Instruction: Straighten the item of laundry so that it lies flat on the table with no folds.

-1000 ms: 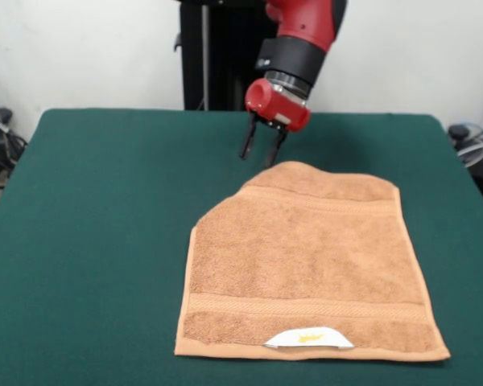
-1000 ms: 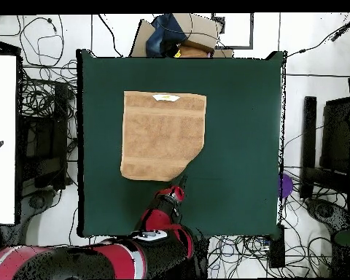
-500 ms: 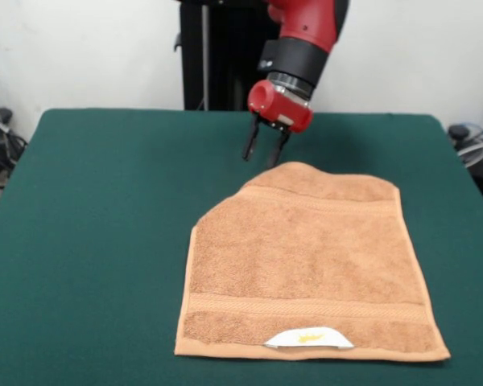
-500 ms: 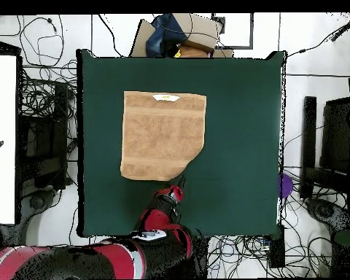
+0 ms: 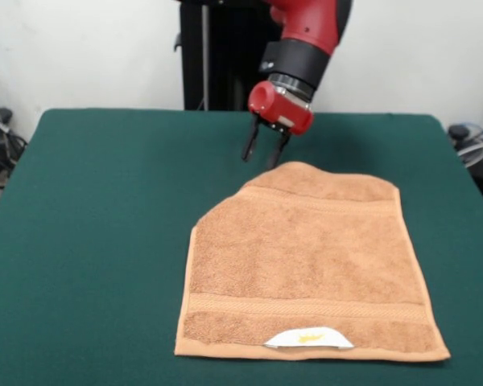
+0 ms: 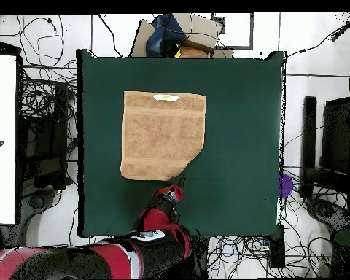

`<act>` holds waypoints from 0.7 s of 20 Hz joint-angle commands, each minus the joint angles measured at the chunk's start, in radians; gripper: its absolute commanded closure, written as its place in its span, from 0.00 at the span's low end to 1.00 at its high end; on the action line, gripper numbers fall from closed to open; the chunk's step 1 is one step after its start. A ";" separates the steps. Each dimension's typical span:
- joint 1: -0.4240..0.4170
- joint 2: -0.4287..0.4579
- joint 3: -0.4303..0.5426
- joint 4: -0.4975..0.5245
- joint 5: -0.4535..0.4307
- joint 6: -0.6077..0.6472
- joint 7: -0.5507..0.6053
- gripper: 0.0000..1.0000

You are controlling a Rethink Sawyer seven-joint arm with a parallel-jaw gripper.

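The towel [image 5: 306, 261] lies on the green desk [image 5: 97, 209], flat except for one far corner, where the outline is cut off at a slant. The gripper [image 5: 263, 153] hangs just beyond that corner, one fingertip right at the cloth's edge, fingers [image 5: 248, 146] spread and empty.

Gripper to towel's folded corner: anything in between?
Nothing. In the front view one fingertip of the open gripper is right at the edge of the towel, whose corner nearest it is folded under. The overhead view shows the same: gripper beside that cut-off corner.
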 commanded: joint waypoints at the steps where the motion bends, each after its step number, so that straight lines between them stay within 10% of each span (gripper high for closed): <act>1: 0.036 0.045 0.132 -0.061 0.108 0.058 0.206 0.00; 14: 0.075 0.077 0.127 -0.021 0.141 0.031 0.225 0.00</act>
